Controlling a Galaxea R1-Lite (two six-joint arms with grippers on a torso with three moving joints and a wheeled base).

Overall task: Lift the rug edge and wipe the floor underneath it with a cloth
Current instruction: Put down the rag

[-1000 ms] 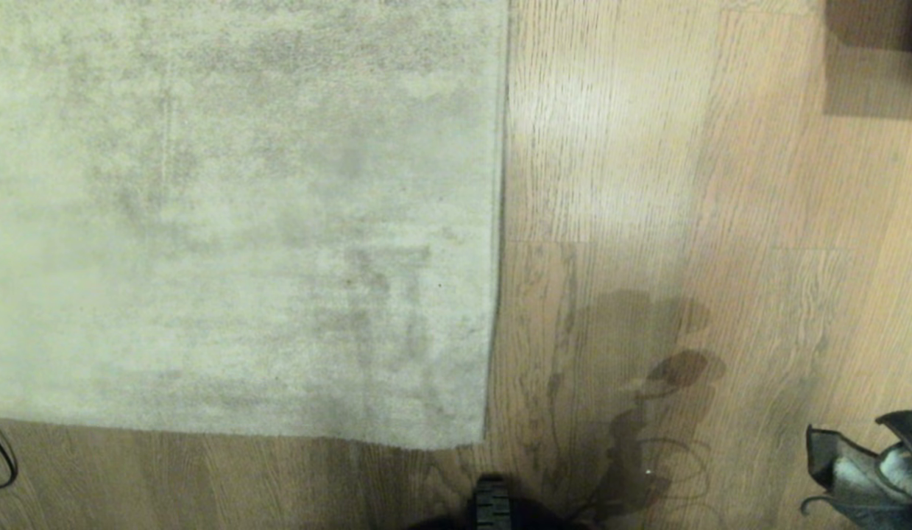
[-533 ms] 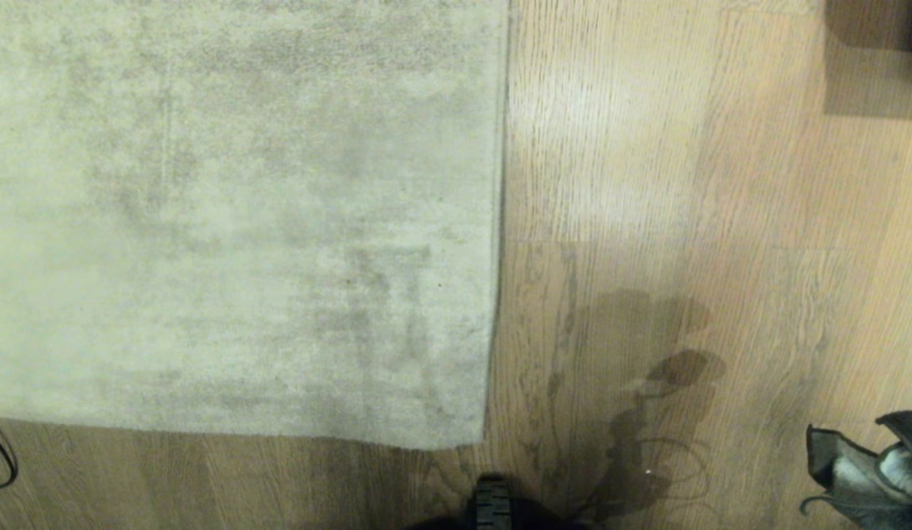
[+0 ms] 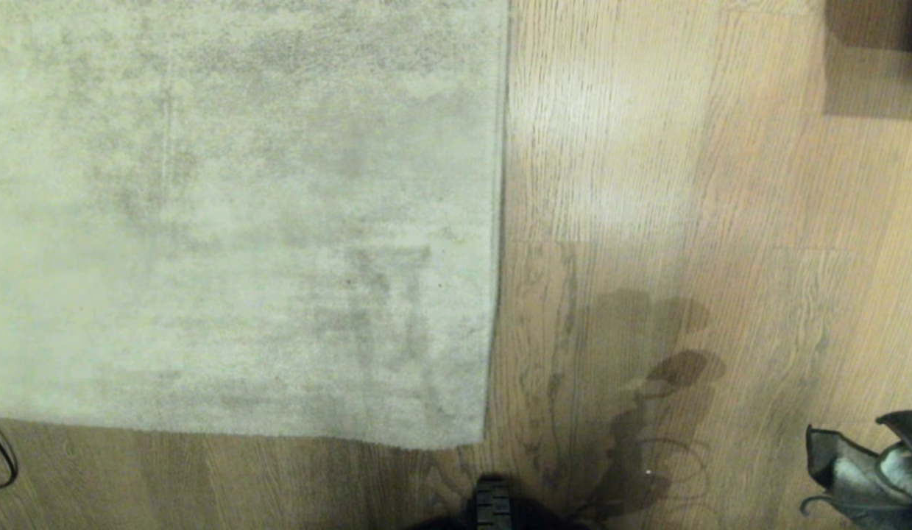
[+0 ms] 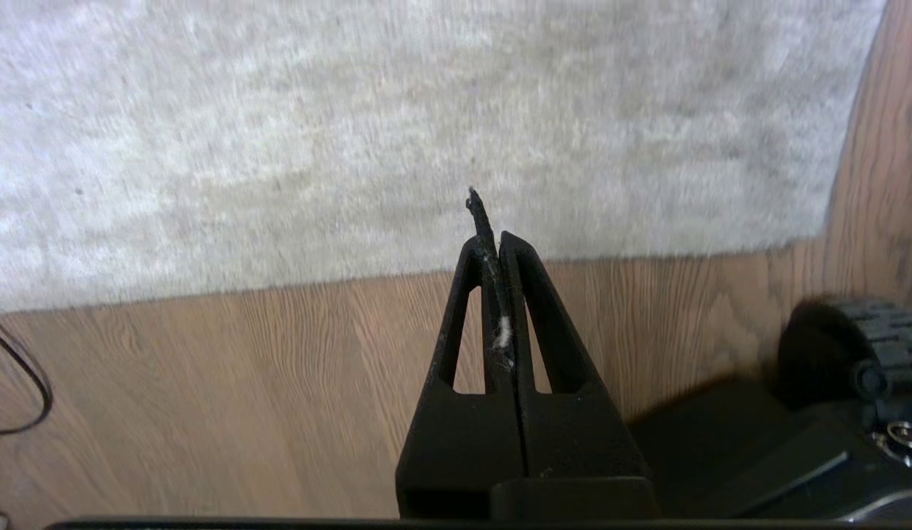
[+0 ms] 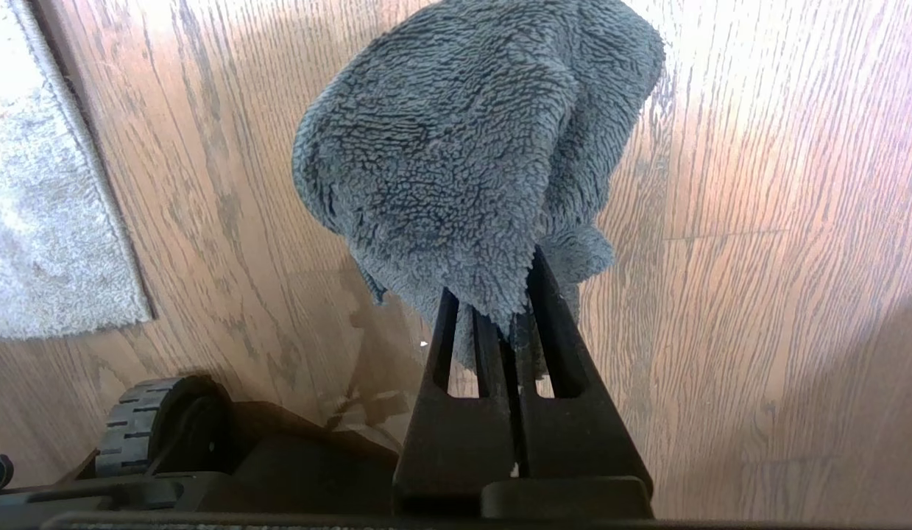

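Counting one cloth (image 5: 470,154), one rug (image 3: 235,213)

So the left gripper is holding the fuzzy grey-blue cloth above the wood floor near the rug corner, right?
Not quite: the right gripper holds the fuzzy grey-blue cloth, as the right wrist view shows. It does hang above the wood-plank floor near the pale rug's corner.
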